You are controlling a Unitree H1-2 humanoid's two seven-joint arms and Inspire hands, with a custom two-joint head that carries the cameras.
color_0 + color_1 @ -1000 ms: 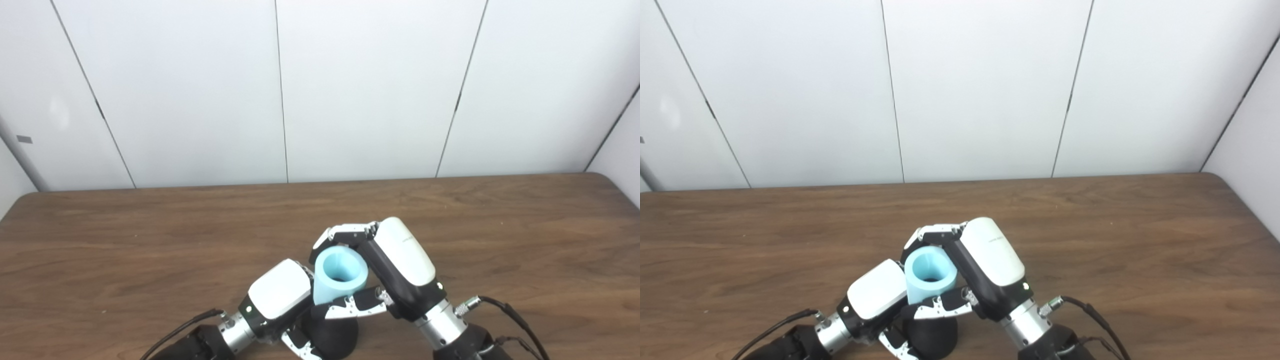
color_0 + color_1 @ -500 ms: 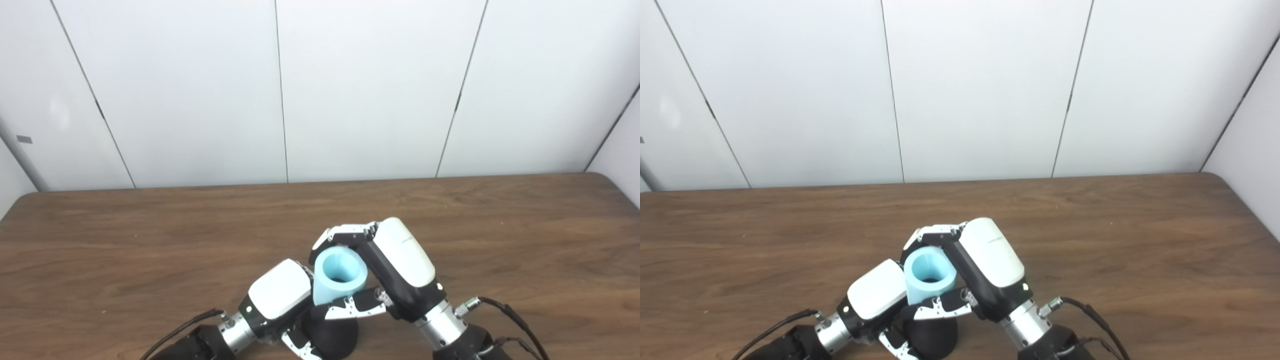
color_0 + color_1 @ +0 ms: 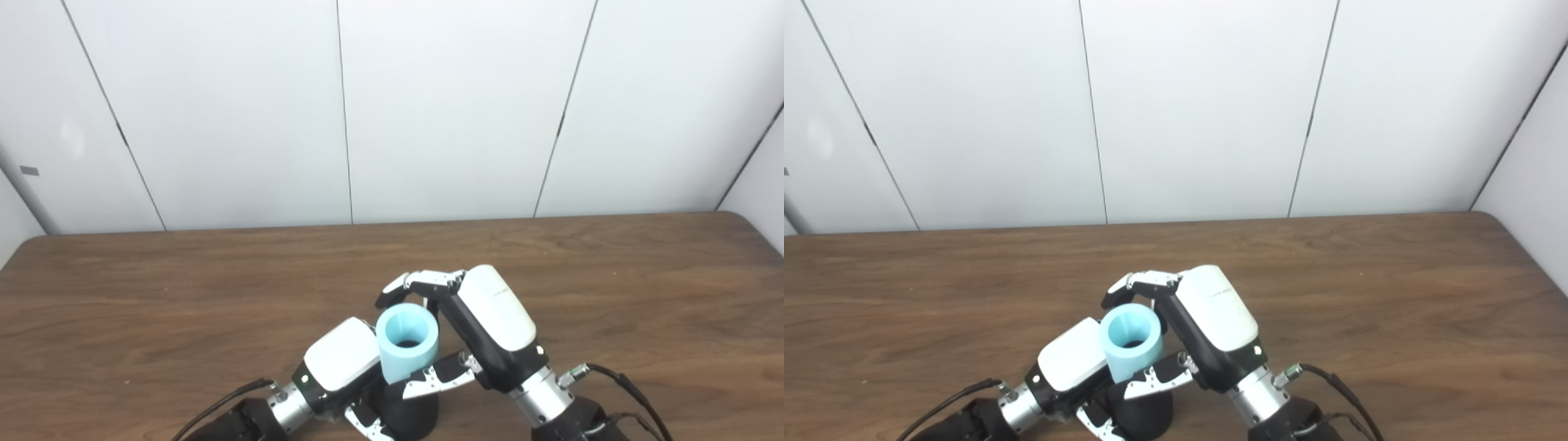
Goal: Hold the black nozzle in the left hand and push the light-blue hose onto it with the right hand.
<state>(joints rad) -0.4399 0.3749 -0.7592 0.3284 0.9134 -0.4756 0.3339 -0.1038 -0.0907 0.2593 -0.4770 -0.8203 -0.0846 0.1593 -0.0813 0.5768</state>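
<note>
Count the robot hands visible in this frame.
2. The left robot hand grips the black nozzle at the near table edge; the right robot hand is beside the light-blue hose, fingers curled around it.

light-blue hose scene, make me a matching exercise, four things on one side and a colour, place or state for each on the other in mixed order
Things:
1. light-blue hose
2. black nozzle
3. left hand
4. right hand

States:
A. dark base at the near table edge, gripped from the left
B. fingers curled around the tube, thumb in front
C. upright tube, open end up, seated on the dark part
D. closed around the dark part, white back facing up

Pairs: 1-C, 2-A, 3-D, 4-B
</note>
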